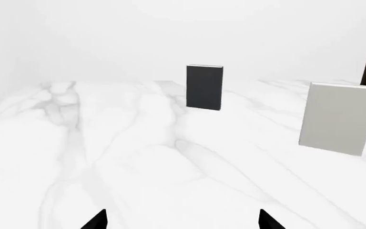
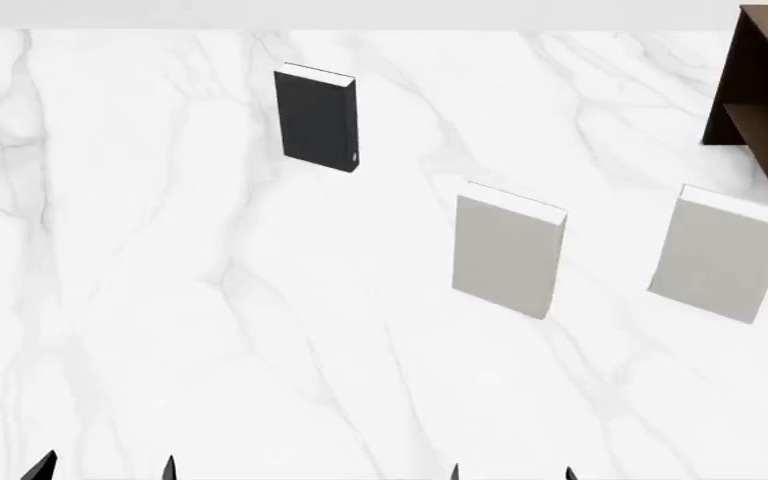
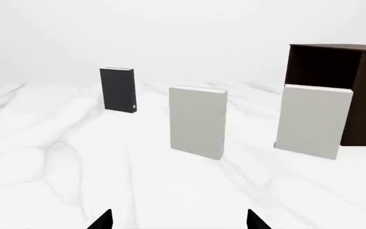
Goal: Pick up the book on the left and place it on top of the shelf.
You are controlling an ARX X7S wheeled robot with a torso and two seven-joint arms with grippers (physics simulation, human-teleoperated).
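Observation:
The black book [image 2: 316, 119] stands upright on the white marble table, far left of the other books; it also shows in the left wrist view [image 1: 204, 87] and the right wrist view [image 3: 117, 90]. The dark brown shelf [image 2: 766, 110] stands at the far right, also in the right wrist view [image 3: 342, 71]. My left gripper [image 2: 104, 468] is open and empty at the near edge, far from the book; its tips show in its own view [image 1: 183, 222]. My right gripper [image 2: 511, 472] is open and empty too [image 3: 178, 220].
Two light grey books stand upright on the marble table [image 2: 157, 300]: one in the middle [image 2: 504, 253], one by the shelf [image 2: 720, 255]. Both show in the right wrist view [image 3: 198, 122] [image 3: 312, 120]. A white wall lies behind.

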